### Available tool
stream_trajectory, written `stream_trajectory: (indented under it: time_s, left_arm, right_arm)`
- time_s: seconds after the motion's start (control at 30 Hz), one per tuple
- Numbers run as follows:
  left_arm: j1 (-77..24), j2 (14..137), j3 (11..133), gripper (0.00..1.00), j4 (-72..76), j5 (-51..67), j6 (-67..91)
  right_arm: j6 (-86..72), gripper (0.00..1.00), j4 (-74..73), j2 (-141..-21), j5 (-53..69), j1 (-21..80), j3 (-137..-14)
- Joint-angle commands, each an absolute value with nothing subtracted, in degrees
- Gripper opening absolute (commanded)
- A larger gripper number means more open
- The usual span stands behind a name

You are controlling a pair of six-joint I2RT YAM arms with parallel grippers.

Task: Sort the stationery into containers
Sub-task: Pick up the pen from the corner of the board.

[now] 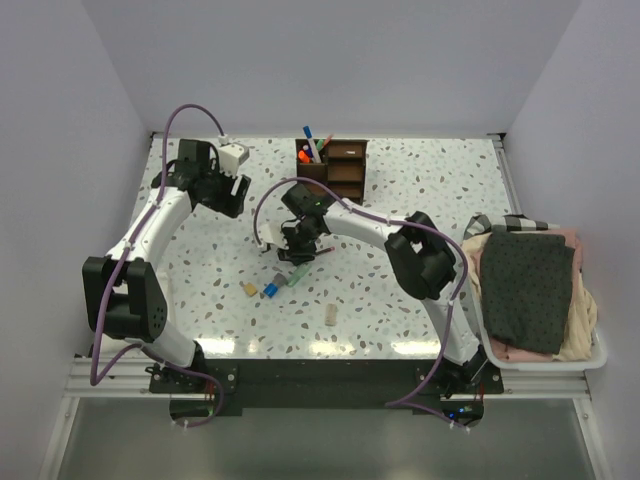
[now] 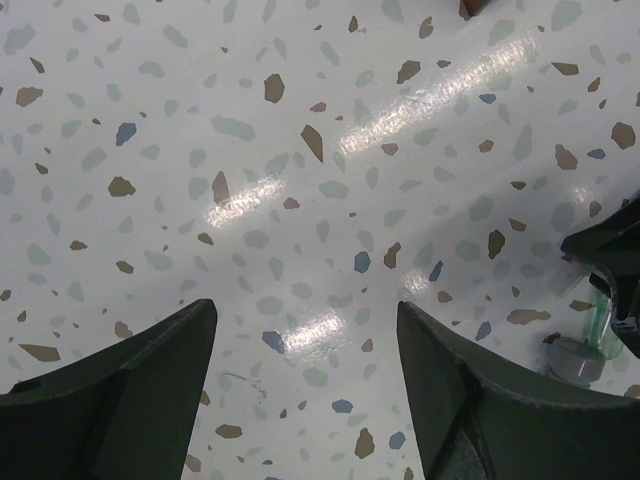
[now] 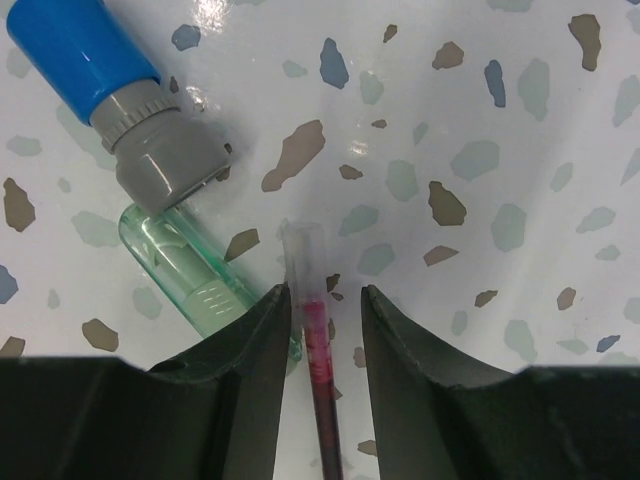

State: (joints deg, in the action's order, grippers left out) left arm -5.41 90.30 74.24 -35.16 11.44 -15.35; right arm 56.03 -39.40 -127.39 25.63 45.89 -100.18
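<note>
Working on white speckled tabletop (image 1: 420,190), plain pale walls on three sides. Straddling thin red-ink pen (image 3: 320,350) with right gripper (image 3: 325,292), mid-table, well short of wooden organizer (image 1: 345,172) at far edge. Showing slim gaps either side of barrel, so reading jaws as unclenched, not yet pinching. Holding left gripper (image 2: 305,330) spread wide and empty over bare surface, off to left.

Judging pen as light, stiff, smooth plastic: likely rolling or pivoting if pinched off-centre, possibly cracking under a hard squeeze. Aiming for mid-barrel, pads square across it, staying off clear tip end.

Watching clear green tube lying right against one finger, touching or nearly so, cannot tell which; risking a nudge on closing or lifting. Noting tan block (image 1: 248,288) and second tan block (image 1: 331,315) nearer front edge, apart from pen.

Seeing open table between here and organizer, so suggesting straight lift first, then crossing. Minding markers (image 1: 312,148) standing in organizer's left compartment. Ignoring cloth basket (image 1: 598,350) at right edge, well apart.
</note>
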Motion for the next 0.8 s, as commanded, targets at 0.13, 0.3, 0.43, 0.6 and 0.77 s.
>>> stream_trajectory:
  time_s: [0.13,0.3,0.43,0.6,0.77]
  left_arm:
    - [-5.0,88.5,74.4,0.78,-32.0,12.5,-14.1]
    - [-5.0,89.6,75.4,0.78,-32.0,13.1,-13.5]
    - [-5.0,90.1,76.5,0.78,-32.3,13.1,-13.4]
    - [-5.0,90.3,76.6,0.78,-32.3,12.9,-13.5]
    - [-4.7,91.9,78.4,0.78,-32.5,13.3,-13.4]
  right_arm:
    - [61.7,0.35,-41.9,-127.0,20.6,46.2,-98.0]
    - [62.5,0.32,-45.4,-128.3,20.2,46.3,-97.6]
    - [63.5,0.28,-50.0,-131.2,20.4,46.3,-100.4]
    - [64.4,0.08,-50.0,-131.9,17.8,46.3,-98.2]
    - [60.8,0.0,-50.3,-130.1,18.8,45.9,-101.9]
